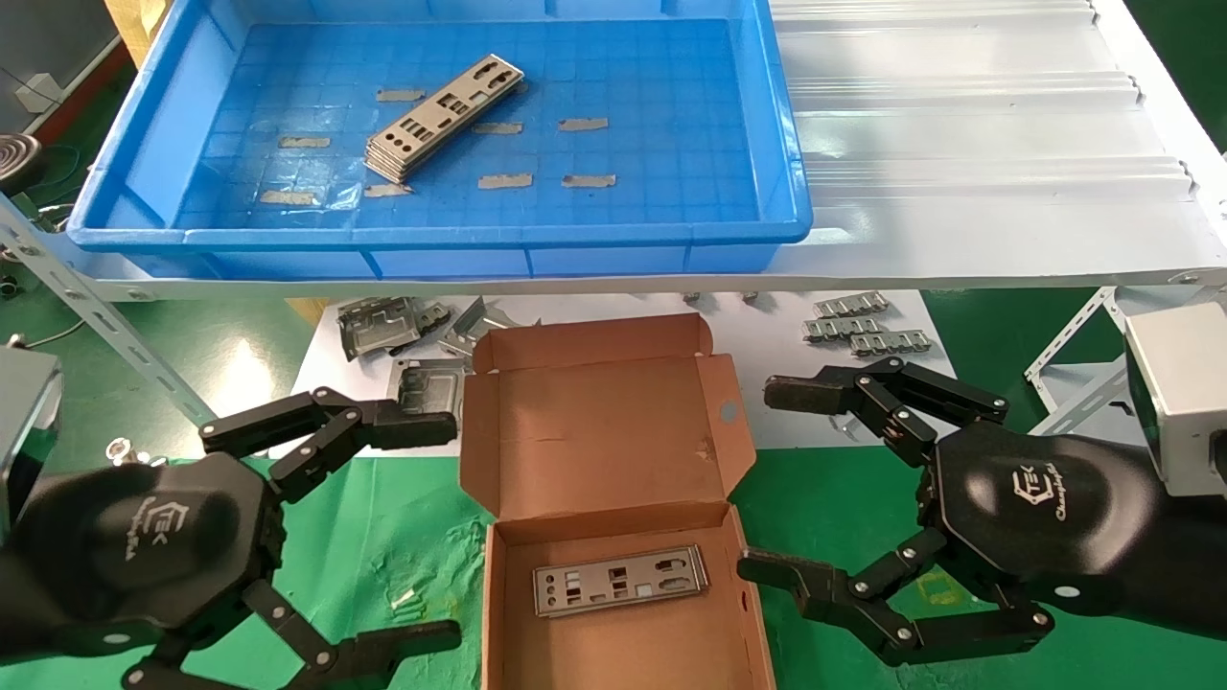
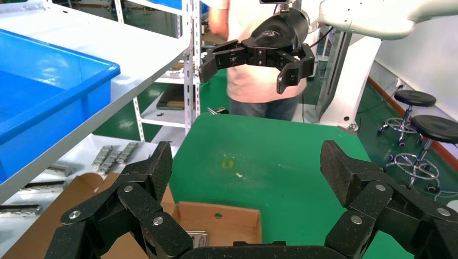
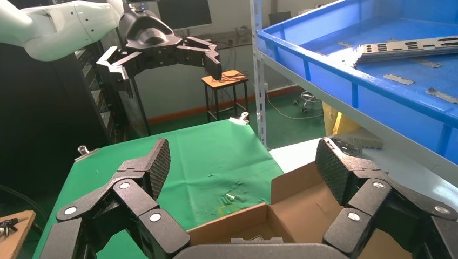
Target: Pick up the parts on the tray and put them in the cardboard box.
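Note:
A stack of thin silvery plates (image 1: pixel 443 118) lies on the floor of the blue tray (image 1: pixel 441 235) on the shelf; it also shows in the right wrist view (image 3: pixel 405 48). The open cardboard box (image 1: pixel 613 450) stands on the green table between my grippers, with one plate (image 1: pixel 620 581) lying flat in its bottom. My left gripper (image 1: pixel 422 532) is open and empty at the box's left side. My right gripper (image 1: pixel 781 479) is open and empty at the box's right side. Each wrist view shows the other gripper across the table.
Bent grey brackets (image 1: pixel 383 326) lie on a white sheet behind the box on the left, ridged metal strips (image 1: pixel 863 326) on the right. The shelf edge (image 1: pixel 613 283) overhangs these. A white corrugated panel (image 1: pixel 959 134) lies right of the tray. A person (image 2: pixel 254 81) stands beyond the table.

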Controlling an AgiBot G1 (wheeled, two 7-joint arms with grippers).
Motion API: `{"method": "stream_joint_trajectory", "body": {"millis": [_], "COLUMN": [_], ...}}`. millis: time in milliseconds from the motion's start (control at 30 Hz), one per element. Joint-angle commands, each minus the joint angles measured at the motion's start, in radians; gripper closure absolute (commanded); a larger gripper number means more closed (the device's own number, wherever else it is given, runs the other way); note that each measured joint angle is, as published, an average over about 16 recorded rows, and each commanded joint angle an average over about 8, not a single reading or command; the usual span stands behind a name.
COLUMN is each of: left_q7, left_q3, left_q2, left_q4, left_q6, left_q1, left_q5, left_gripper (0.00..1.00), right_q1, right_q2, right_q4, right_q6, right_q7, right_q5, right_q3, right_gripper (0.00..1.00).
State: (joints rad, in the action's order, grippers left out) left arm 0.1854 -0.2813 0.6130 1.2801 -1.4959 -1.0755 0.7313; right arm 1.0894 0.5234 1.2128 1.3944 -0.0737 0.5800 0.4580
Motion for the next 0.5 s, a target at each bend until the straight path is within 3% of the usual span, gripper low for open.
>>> {"method": "stream_joint_trajectory", "body": {"millis": [33,500], "left_q7": [0.000,0.000], "left_q3": [0.000,0.000], "left_q2": [0.000,0.000], "left_q4": [0.000,0.000], "left_q6": [0.000,0.000], "left_q1": [0.000,0.000], "left_q5": [0.000,0.000], "left_gripper": [0.00,0.00], "right_q1": [0.000,0.000], "right_q2": [0.000,0.000], "right_q4": [0.000,0.000], "right_q6": [0.000,0.000], "right_q7": [0.000,0.000], "right_q5": [0.000,0.000], "right_q3": [0.000,0.000], "right_gripper": [0.00,0.00]}}
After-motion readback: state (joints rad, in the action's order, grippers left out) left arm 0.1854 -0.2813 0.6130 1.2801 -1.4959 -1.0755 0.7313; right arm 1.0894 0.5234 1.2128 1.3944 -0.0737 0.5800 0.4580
